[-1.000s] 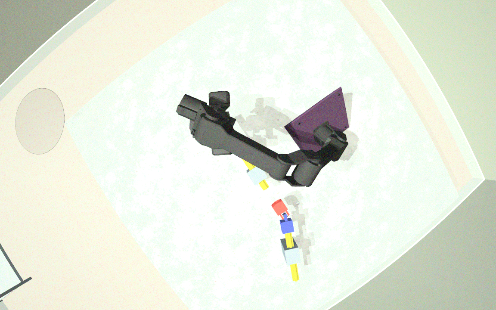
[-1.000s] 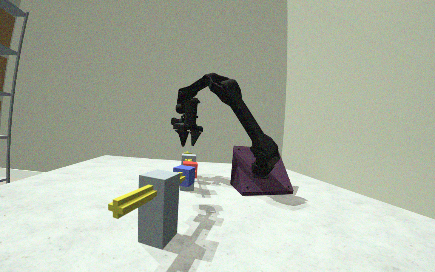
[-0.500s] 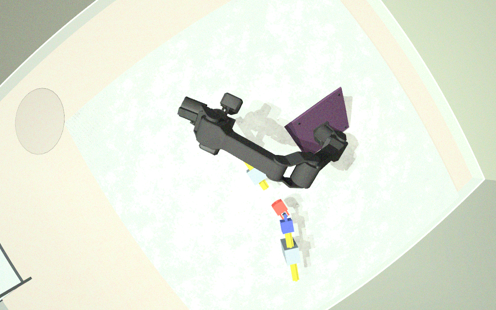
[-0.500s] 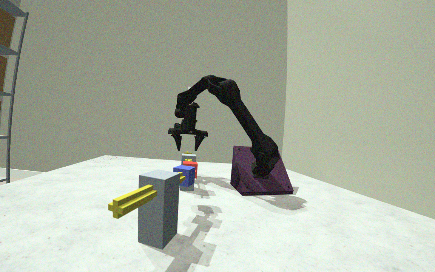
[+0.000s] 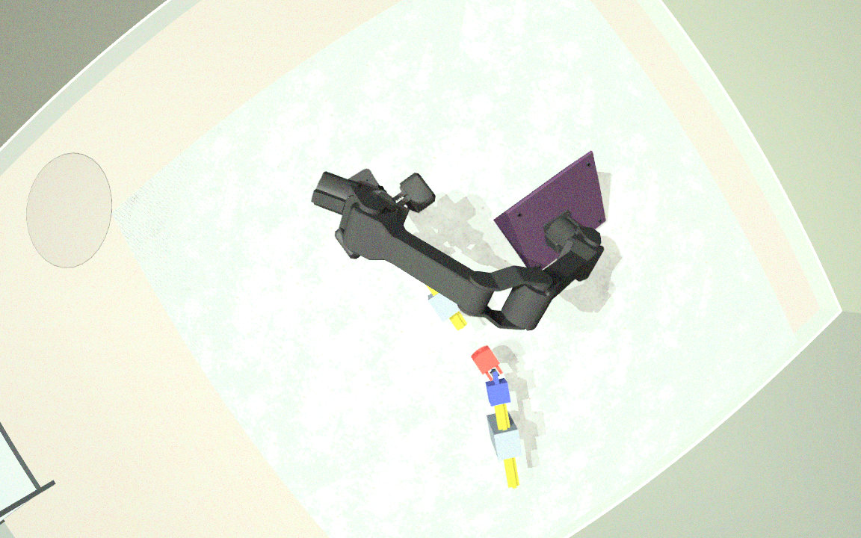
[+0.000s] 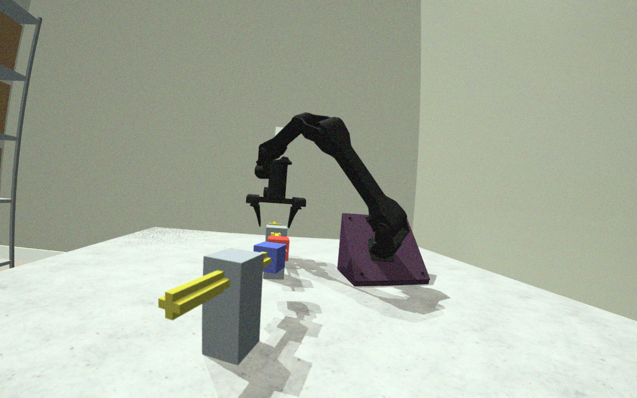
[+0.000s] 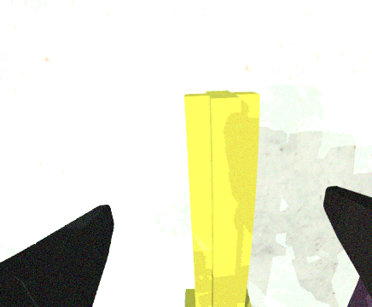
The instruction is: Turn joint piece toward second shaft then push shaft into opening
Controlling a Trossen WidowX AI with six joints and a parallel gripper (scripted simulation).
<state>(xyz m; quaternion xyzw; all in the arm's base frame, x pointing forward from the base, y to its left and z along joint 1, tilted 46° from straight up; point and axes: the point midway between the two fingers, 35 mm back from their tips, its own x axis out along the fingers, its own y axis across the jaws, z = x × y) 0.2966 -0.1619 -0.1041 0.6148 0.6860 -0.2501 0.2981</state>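
Observation:
The red joint piece (image 5: 485, 359) (image 6: 285, 241) sits on the blue hinge cube (image 5: 498, 393) (image 6: 270, 257). It leans toward the second shaft, with a gap between them. The first yellow shaft (image 5: 512, 474) (image 6: 194, 296) runs through its grey block (image 5: 507, 444) (image 6: 231, 307). The second yellow shaft (image 5: 457, 320) (image 7: 222, 128) runs through the second grey block (image 5: 442, 306) (image 6: 270, 232); the arm hides its far part from above. My gripper (image 6: 275, 225) (image 7: 220, 207) is open and empty, above the far part of the second shaft. In the wrist view the fingers stand either side of it.
The purple slanted base (image 5: 554, 200) (image 6: 350, 257) carries the arm, to the right of the second shaft in the exterior view. A shelf rack (image 6: 21, 109) stands at the far left. Arm shadows fall on the pale table top (image 5: 326, 374) (image 6: 459, 346).

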